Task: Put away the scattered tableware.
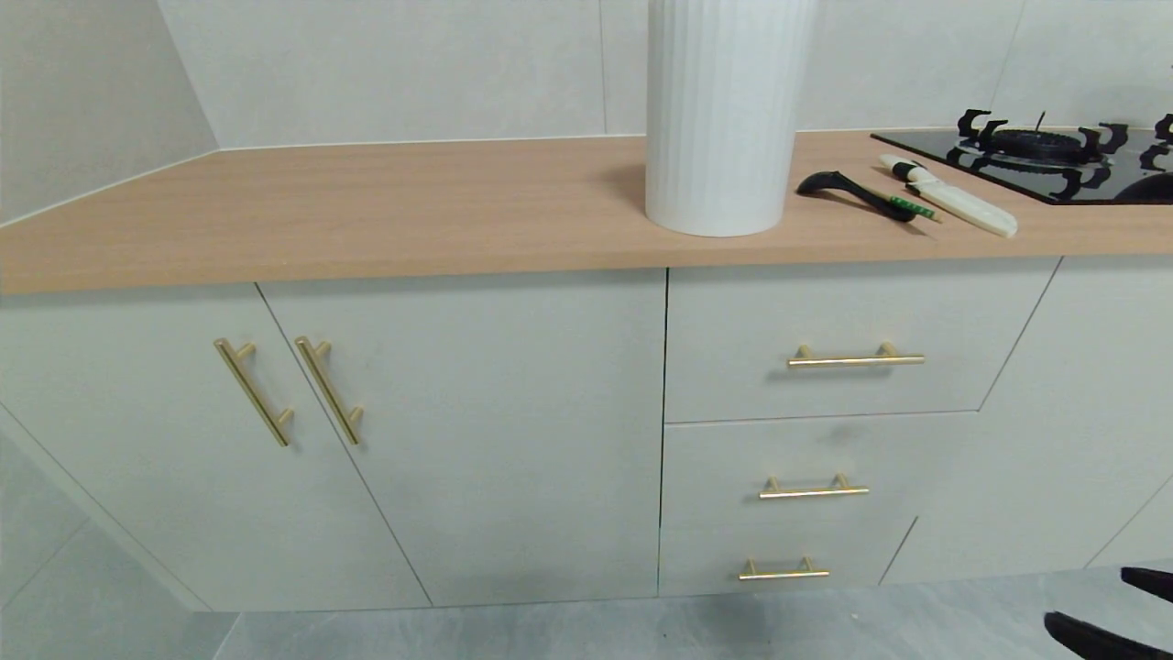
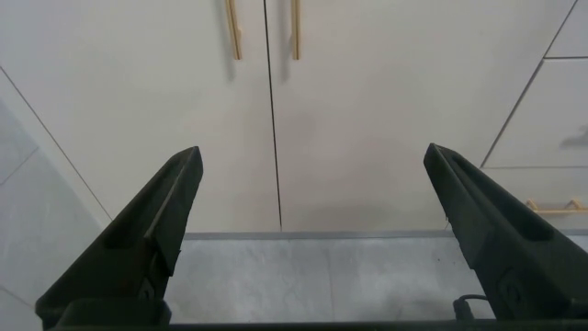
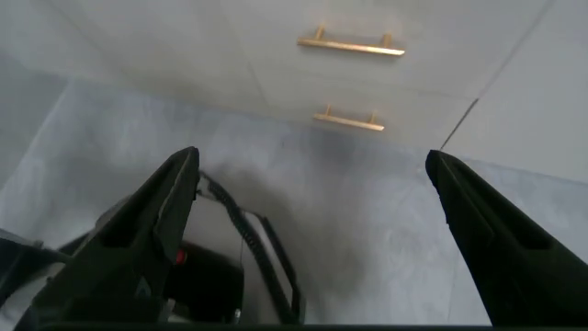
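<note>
Your right hand (image 3: pixel 312 158) hangs low over the grey floor (image 3: pixel 367 211), fingers spread wide with nothing between them. Ahead of it are two gold drawer handles (image 3: pixel 351 46). Your left hand (image 2: pixel 312 156) is just as wide open and empty, pointed at the seam between the two cabinet doors (image 2: pixel 272 110), down near the floor.

Well above both hands, on the worktop (image 1: pixel 367 211), lies the tableware. You have a black spoon (image 1: pixel 848 191) and a white knife (image 1: pixel 953 203) side by side, with a small green-handled piece (image 1: pixel 914 208) between them, at the end of the spoon's handle. All three sit up and ahead of your right hand, between a tall ribbed white container (image 1: pixel 719 115) and the black hob (image 1: pixel 999 170). You'll see three drawers (image 1: pixel 825 394) shut below them.
</note>
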### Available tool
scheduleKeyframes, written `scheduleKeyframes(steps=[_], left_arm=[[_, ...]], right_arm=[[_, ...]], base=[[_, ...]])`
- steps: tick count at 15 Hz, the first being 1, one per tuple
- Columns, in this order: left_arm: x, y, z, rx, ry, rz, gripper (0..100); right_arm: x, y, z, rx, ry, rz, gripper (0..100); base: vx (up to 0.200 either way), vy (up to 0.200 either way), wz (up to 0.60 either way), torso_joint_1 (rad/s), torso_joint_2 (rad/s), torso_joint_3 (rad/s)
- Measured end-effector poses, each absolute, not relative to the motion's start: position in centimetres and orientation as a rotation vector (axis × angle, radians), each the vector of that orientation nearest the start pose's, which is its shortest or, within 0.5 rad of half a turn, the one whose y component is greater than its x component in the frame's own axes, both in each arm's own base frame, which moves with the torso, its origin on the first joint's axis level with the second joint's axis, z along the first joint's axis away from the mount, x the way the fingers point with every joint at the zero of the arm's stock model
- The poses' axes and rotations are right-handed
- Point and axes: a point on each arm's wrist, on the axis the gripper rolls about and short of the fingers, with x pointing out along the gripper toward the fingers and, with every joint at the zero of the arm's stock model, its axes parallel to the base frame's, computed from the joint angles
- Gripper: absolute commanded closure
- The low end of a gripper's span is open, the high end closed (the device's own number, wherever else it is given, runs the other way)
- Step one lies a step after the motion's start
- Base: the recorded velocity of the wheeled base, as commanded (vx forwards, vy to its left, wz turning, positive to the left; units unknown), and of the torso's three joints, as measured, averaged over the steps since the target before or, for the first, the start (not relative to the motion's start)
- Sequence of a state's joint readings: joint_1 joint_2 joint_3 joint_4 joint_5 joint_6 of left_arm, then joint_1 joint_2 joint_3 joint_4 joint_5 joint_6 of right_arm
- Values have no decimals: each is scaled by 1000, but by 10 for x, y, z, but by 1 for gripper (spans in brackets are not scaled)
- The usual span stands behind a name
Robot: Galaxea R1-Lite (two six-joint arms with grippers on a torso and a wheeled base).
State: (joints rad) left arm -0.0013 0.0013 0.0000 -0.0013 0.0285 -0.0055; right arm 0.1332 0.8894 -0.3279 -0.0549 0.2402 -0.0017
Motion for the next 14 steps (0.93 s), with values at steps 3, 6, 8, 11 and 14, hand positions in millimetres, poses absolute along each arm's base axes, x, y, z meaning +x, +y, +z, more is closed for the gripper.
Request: scheduleKeyframes(steps=[3, 6, 8, 11, 14], left_arm=[[-23, 1, 76, -6, 0, 27, 0], [-23, 1, 76, -6, 0, 27, 0], [-23, 1, 76, -6, 0, 28, 0], [-23, 1, 76, -6, 0, 27, 0], [-23, 1, 76, -6, 0, 27, 0]], right_arm=[[146, 28, 162, 18, 574, 381, 0], [207, 39, 157, 12, 612, 380, 0], [238, 44, 153, 10, 624, 379, 0], [274, 51, 131, -14, 679, 347, 0], [297, 54, 108, -43, 651, 285, 0]], base=[[0, 0, 0, 0, 0, 0], [0, 0, 0, 0, 0, 0], [0, 0, 0, 0, 0, 0], [0, 0, 0, 0, 0, 0], [0, 0, 0, 0, 0, 0]])
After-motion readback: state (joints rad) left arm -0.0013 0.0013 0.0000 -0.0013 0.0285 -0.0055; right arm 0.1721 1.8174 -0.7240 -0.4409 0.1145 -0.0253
